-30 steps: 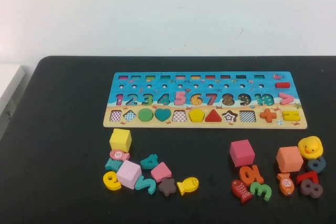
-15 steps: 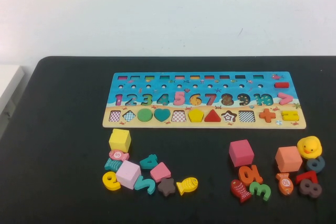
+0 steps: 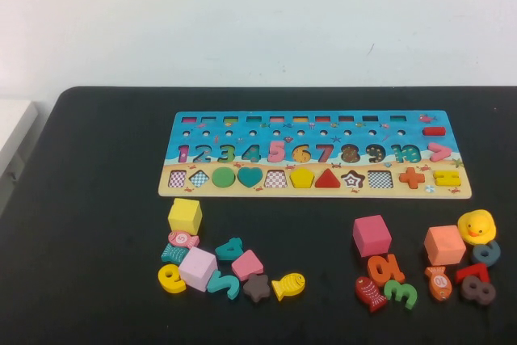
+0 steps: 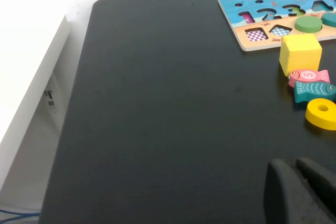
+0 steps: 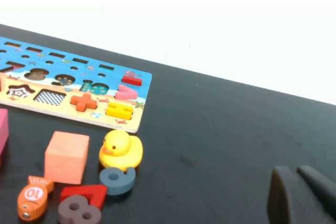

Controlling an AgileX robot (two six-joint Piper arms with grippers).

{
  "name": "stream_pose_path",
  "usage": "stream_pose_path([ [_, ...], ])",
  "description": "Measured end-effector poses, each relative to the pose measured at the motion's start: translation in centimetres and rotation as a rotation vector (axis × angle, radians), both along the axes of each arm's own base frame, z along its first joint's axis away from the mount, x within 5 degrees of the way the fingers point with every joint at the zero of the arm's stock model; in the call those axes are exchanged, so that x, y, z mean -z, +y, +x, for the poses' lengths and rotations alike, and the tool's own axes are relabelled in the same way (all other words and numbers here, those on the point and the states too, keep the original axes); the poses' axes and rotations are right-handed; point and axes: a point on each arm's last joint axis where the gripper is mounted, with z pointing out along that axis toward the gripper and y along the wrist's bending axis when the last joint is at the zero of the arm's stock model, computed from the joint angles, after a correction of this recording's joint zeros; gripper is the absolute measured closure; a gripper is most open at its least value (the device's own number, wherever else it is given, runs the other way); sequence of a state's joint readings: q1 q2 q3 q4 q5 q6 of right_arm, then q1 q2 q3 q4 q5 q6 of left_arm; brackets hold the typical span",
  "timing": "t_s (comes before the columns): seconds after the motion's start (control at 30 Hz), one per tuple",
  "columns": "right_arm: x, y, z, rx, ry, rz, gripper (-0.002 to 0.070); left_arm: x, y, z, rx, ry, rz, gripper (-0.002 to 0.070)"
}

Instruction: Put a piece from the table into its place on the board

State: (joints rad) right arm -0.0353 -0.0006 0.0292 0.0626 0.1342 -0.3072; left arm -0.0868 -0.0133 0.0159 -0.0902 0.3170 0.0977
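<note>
Sitting flat in its own hole on the board [image 3: 452,143] is the piece [image 3: 302,177], the small yellow five-sided one. It is in the bottom row of shapes, between a checked empty hole and the red triangle [image 3: 327,178]. It is close to the middle of the board, so I think this piece is already home.

The board lies long-ways from left to right, at the far side of the tabletop [image 3: 97,199]. The piece is about as wide as it is long, so it has no long side to line up with.

The left gripper [image 4: 294,163] is high up, facing the bare left part of the tabletop. The yellow cube [image 4: 300,54] and the board's left end are ahead of it. Its fingers [image 4: 278,182] look pressed close together, with nothing between them.

The right gripper [image 5: 295,170] is high up, facing the right part of the tabletop. The yellow duck [image 5: 120,150] and the board's right end are ahead of it. Its fingers are also close together and hold nothing.

Neither arm shows in the high view. The piece is well apart from both grippers, and I cannot say that one arm is nearer.
</note>
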Motion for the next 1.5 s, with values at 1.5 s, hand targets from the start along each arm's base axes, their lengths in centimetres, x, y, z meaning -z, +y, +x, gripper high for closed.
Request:
stream_pose_path([
  [1.5, 1.7, -0.4, -0.5, 0.101, 0.190, 0.181, 0.0657, 0.0, 0.0, 0.0, 0.000, 0.000, 0.002, 0.0676],
])
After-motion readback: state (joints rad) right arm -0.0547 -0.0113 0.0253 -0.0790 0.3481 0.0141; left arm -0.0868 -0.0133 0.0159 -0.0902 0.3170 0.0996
